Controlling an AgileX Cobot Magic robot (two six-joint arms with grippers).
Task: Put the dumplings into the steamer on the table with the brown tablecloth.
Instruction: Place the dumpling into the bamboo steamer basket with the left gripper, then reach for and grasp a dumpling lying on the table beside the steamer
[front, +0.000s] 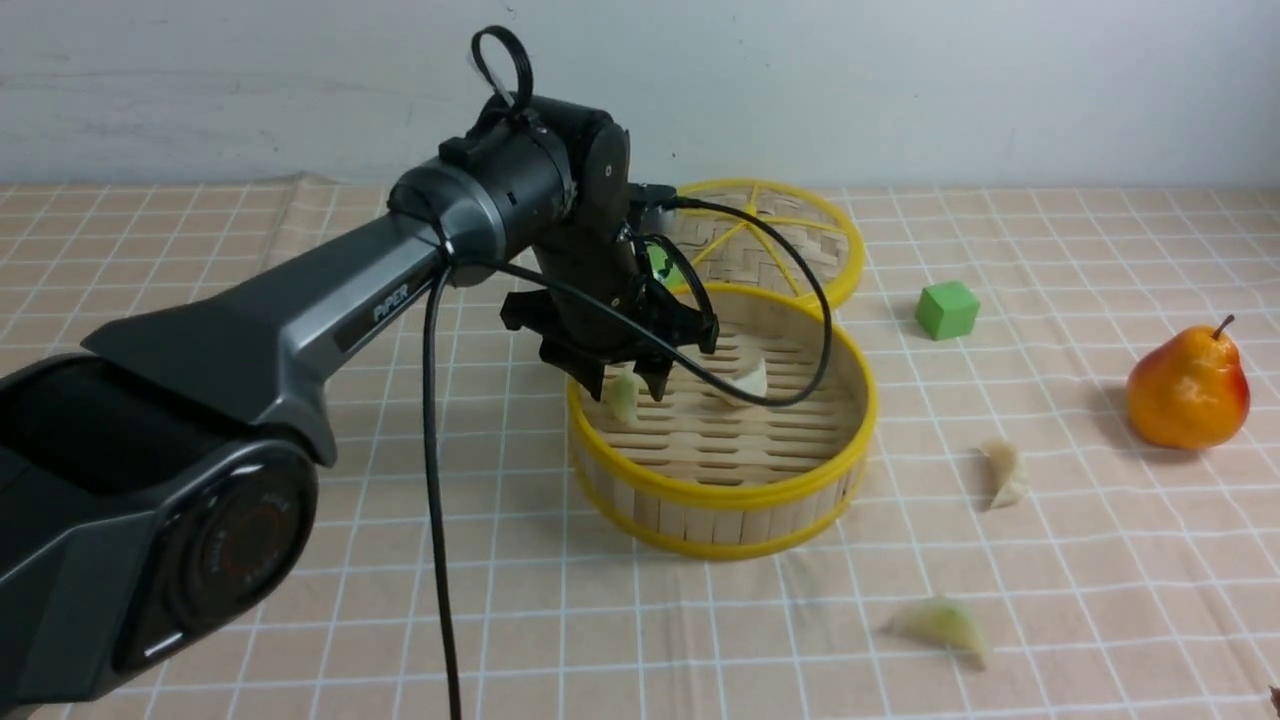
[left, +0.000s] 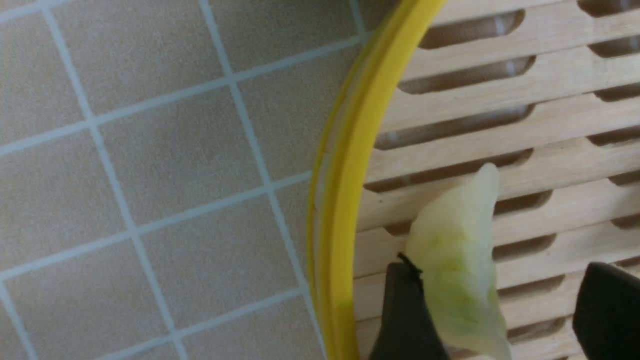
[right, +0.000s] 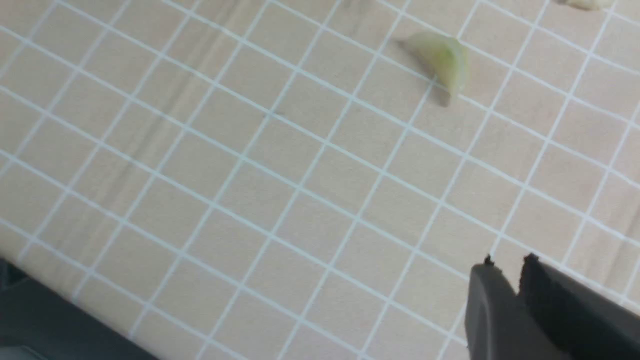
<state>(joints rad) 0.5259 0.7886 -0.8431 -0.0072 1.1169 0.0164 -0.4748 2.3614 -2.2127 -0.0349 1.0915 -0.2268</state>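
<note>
Tallying progress, I judge it half done: one dumpling (front: 748, 380) lies mid-floor in the steamer (front: 720, 500), a greenish dumpling (left: 457, 270) rests at its 9 o'clock rim between my left gripper's (front: 625, 385) parted jaws, a pale dumpling (front: 1005, 472) at 3 o'clock and a green-tinged dumpling (front: 945, 625) at 5 o'clock wait on the brown tablecloth (front: 300, 600), and my right gripper (right: 517, 295) is pinched empty.

The light peach-brown tablecloth (front: 1000, 600) is showing a thin white grid of squares. The round bamboo steamer (front: 730, 518) is wearing bright yellow rims around pale tan slats. The small crescent dumplings (front: 1003, 473) are looking translucent cream, tinged faint green. The small green cube (front: 946, 309) is glowing bright; the pear (front: 1188, 388) is shading orange-red into yellow.
</note>
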